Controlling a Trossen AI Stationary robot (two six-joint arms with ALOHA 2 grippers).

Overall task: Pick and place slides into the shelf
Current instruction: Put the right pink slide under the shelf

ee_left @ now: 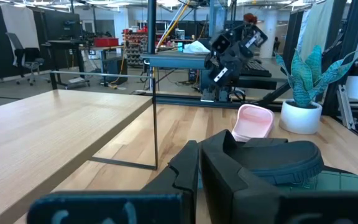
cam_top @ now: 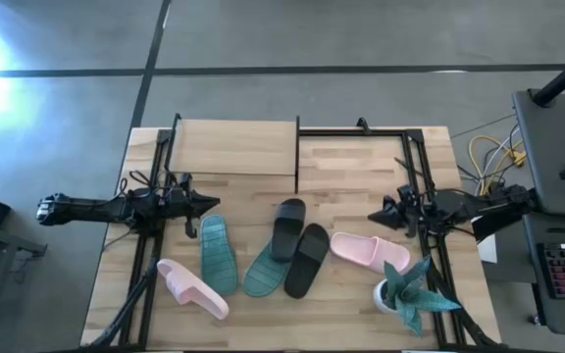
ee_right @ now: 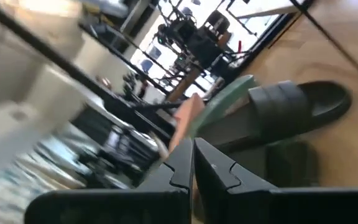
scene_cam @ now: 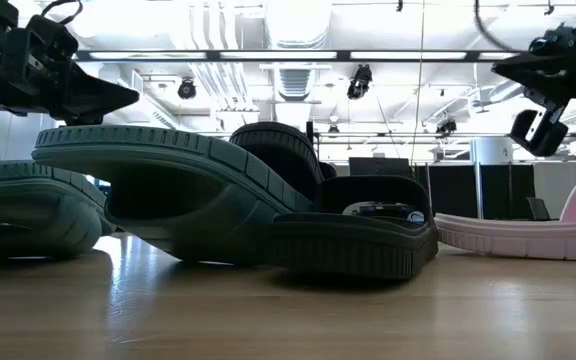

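Six slides lie on the table's near half. Two teal slides (cam_top: 218, 253) (cam_top: 263, 271) lie ribbed sole up. A black slide rests on the right one, as the low view shows (scene_cam: 168, 160). A second black slide (cam_top: 288, 227) lies just to the right. One pink slide (cam_top: 369, 251) lies at the right, the other (cam_top: 192, 287) at the near left. The shelf (cam_top: 235, 147) stands at the far side. My left gripper (cam_top: 209, 203) hangs shut above the left teal slide's far end. My right gripper (cam_top: 373, 216) hangs shut beyond the right pink slide.
A potted plant with long teal leaves (cam_top: 405, 289) stands at the near right, close to the right pink slide. Black frame rails (cam_top: 430, 176) run along the table's sides. Bare tabletop (cam_top: 351, 176) lies between the shelf and the right arm.
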